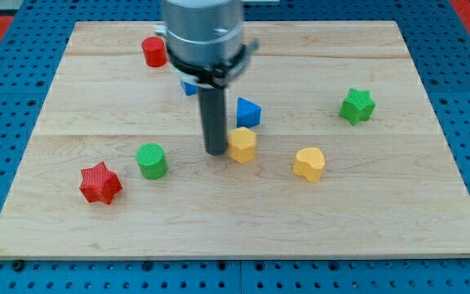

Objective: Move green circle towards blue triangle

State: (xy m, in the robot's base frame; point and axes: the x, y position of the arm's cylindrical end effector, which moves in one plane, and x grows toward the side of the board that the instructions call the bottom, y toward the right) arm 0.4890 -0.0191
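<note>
Rod tip (216,152) sits mid-board, touching yellow hexagonal block (242,144) on its left; no jaws to report. Green circle block (151,160) lies toward bottom-left corner, well apart from blue triangle block (248,112).

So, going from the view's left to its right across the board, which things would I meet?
Red star → green circle → my tip → yellow hexagon-like block → yellow heart → green star. The upper blocks overlap these in order, so I omit them.
</note>
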